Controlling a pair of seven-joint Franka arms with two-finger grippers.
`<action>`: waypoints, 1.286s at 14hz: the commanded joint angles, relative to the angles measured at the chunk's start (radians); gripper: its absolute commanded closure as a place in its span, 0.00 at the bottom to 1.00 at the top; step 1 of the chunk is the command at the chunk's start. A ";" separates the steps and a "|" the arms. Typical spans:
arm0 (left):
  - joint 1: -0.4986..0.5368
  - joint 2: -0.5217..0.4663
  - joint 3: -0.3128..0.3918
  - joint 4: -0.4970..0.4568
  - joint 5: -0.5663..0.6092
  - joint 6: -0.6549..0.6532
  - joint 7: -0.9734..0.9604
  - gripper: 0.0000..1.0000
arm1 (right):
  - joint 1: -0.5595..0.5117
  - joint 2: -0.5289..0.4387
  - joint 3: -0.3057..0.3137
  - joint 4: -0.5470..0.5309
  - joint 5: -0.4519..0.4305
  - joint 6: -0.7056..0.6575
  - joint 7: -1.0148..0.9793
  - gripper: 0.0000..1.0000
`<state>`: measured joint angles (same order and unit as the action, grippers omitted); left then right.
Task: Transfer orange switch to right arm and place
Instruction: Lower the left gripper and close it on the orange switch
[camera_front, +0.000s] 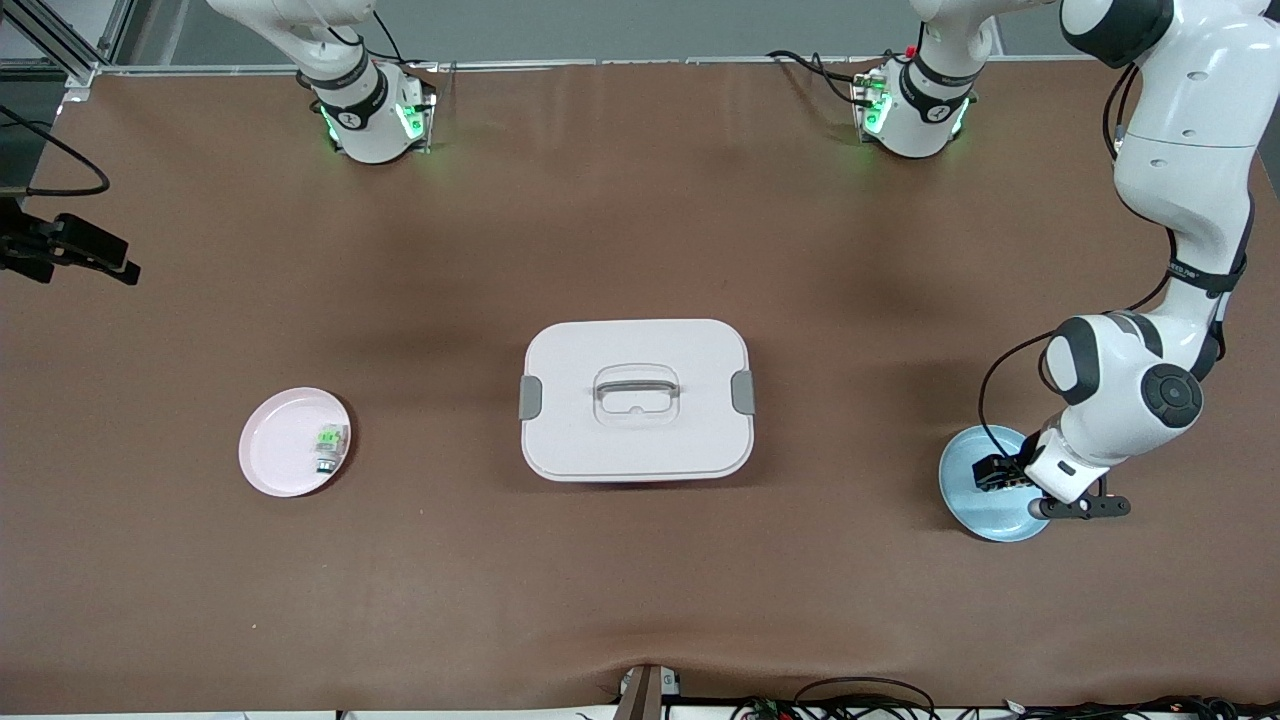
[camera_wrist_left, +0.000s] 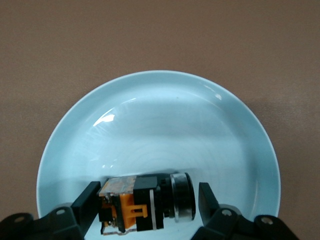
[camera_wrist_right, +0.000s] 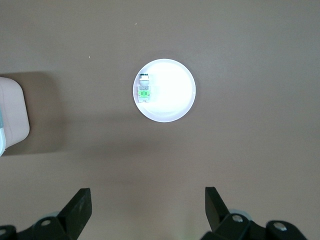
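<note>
Left gripper (camera_wrist_left: 145, 202) straddles the orange switch (camera_wrist_left: 145, 202) on the blue plate (camera_wrist_left: 165, 125), fingers apart, not yet clamped; right gripper (camera_wrist_right: 147, 205) waits wide apart; lift, handover, placement all remain.

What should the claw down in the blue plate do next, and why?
Probably finish closing, then lift. The left claw straddles the orange switch lying in the blue plate, its fingers not yet touching it. The right claw waits open above the table.

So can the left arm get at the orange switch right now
Probably yes: the left tool is down in the blue plate with its fingers straddling the orange switch, nothing between them.
</note>
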<state>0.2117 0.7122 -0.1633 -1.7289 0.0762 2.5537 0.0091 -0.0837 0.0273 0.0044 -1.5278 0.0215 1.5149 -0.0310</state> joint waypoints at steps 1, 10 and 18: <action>0.001 0.015 -0.004 0.015 -0.016 0.008 0.006 0.22 | 0.002 -0.018 0.000 -0.008 -0.012 0.001 0.010 0.00; 0.011 -0.042 -0.027 0.002 -0.015 -0.035 0.017 0.84 | 0.002 -0.018 0.000 -0.006 -0.012 0.005 0.010 0.00; 0.014 -0.172 -0.113 0.003 -0.019 -0.263 -0.067 0.85 | -0.001 -0.015 -0.001 0.023 -0.020 0.005 0.010 0.00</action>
<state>0.2151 0.5839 -0.2482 -1.7079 0.0741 2.3377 -0.0348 -0.0838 0.0267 0.0037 -1.5096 0.0161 1.5231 -0.0310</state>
